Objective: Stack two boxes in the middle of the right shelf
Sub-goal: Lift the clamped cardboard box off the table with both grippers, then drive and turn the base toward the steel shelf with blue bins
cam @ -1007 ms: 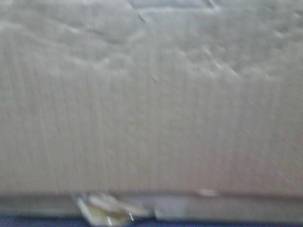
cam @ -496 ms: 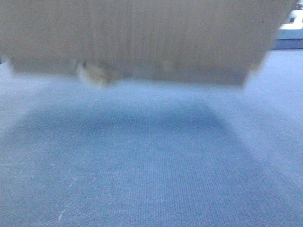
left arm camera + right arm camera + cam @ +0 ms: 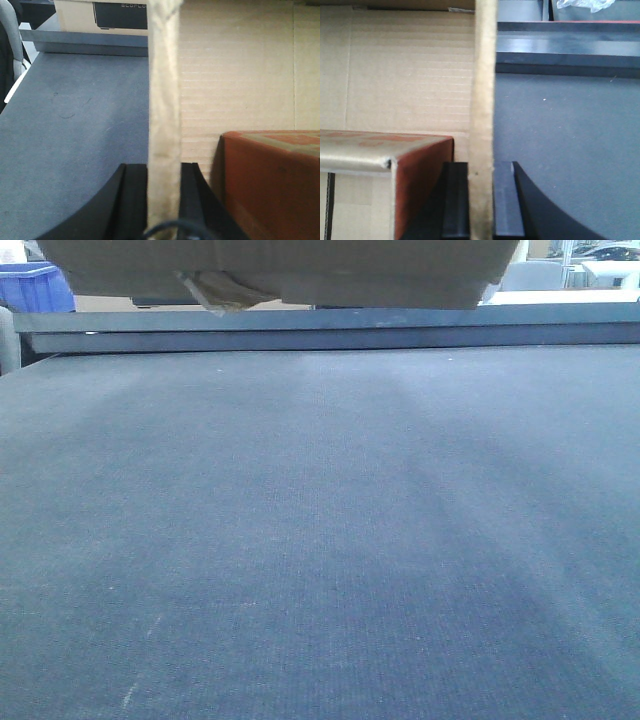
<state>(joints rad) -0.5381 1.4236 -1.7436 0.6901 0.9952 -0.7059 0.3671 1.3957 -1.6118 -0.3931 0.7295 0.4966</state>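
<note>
A tan cardboard box (image 3: 280,270) hangs above the dark carpeted surface, and only its underside shows at the top of the front view. A loose tape strip (image 3: 213,290) dangles from it. My left gripper (image 3: 163,167) is shut on the box's left wall (image 3: 163,90), one black finger on each side. On the opposite wall (image 3: 484,75) my right gripper (image 3: 481,165) is shut the same way. Inside the box lies a red-brown packet (image 3: 272,175), also seen in the right wrist view (image 3: 420,180). The right shelf middle is out of view.
The grey carpeted surface (image 3: 320,540) stretches under the box to a raised grey ledge (image 3: 330,335) at its far end. A blue bin (image 3: 35,285) stands at the far left. A printed carton (image 3: 100,15) sits beyond the ledge.
The box has risen: a second ago it filled the front view, half a second ago it covered the top third, now only its underside shows at the top edge.
</note>
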